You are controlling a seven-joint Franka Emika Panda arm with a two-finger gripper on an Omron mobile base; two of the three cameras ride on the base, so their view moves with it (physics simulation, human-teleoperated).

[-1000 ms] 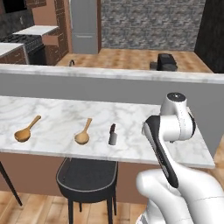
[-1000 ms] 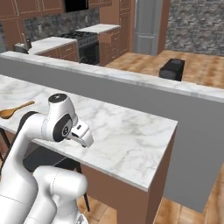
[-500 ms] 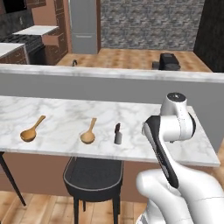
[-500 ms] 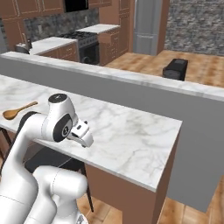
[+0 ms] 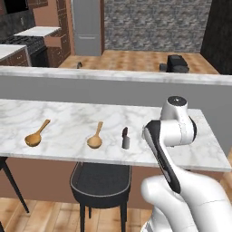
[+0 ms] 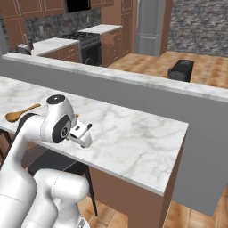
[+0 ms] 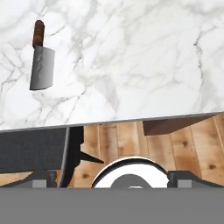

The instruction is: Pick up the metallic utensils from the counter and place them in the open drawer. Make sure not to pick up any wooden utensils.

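A small cleaver with a dark brown handle and silver blade point(image 7: 41, 63) lies on the white marble counter point(image 7: 140, 57); the left base view has this cleaver point(image 5: 125, 138) just right of the two wooden spoons point(image 5: 95, 136) point(image 5: 36, 134). My gripper point(image 6: 83, 135) hovers over the counter's near edge, to the right of the cleaver and apart from it. In the hand view the gripper point(image 7: 113, 178) is open, its tips wide apart with nothing between them. The drawer is out of view.
A black stool point(image 5: 102, 181) stands under the counter below the spoons. A grey raised ledge point(image 5: 113, 86) runs behind the counter. The counter ends at a corner on the right point(image 6: 185, 129). A dark stove point(image 6: 82, 40) and brown cabinets are far behind.
The whole scene has slid slightly to the right in the left base view, so the camera has moved left. The arm has shifted slightly to the left, and the open gripper looks the same.
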